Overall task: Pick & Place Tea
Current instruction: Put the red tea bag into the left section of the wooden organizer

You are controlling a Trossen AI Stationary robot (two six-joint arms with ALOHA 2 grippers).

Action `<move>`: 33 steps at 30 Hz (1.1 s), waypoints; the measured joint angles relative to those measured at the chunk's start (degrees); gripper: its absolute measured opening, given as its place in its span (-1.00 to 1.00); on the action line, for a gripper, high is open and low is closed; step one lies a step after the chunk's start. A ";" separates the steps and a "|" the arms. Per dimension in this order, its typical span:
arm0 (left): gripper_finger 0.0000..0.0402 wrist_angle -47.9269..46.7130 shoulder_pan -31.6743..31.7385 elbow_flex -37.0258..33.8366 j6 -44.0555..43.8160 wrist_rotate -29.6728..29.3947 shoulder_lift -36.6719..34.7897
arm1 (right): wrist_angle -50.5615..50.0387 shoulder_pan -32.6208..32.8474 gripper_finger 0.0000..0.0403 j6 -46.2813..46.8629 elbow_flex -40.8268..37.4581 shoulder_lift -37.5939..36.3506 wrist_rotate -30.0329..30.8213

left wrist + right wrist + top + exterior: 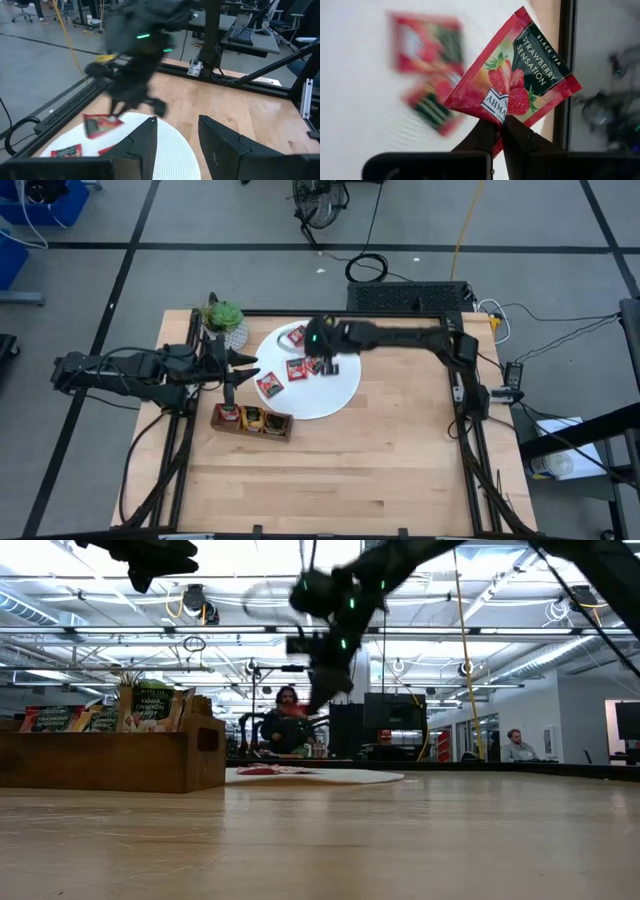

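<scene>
Spanning a pale wood table (400, 450), open workshop with seated person (286, 725).

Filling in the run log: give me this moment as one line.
right pincer: shut on red strawberry tea sachet, lifted over white round disc | left pincer: open, empty, beside disc

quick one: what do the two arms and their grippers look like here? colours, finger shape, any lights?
Both arms are dark, near black, built of jointed tubular links. The left gripper has two flat, blocky black fingers. The right gripper has two dark fingers that narrow toward the tips, and small green lights glow near its wrist. Cabling on the arms themselves cannot be made out.
</scene>
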 joint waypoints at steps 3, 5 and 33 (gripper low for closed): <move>-0.27 0.00 0.01 0.00 0.00 0.00 0.01 | 2.62 6.51 -0.96 -0.16 -0.30 -1.85 2.84; -0.27 1.43 0.01 0.00 -1.23 -0.03 0.02 | 7.00 10.71 -0.96 -1.91 -2.31 -2.22 5.73; -0.27 17.45 0.88 0.04 -13.19 0.87 12.14 | 103.52 23.37 -0.96 -31.51 -41.57 -1.94 21.97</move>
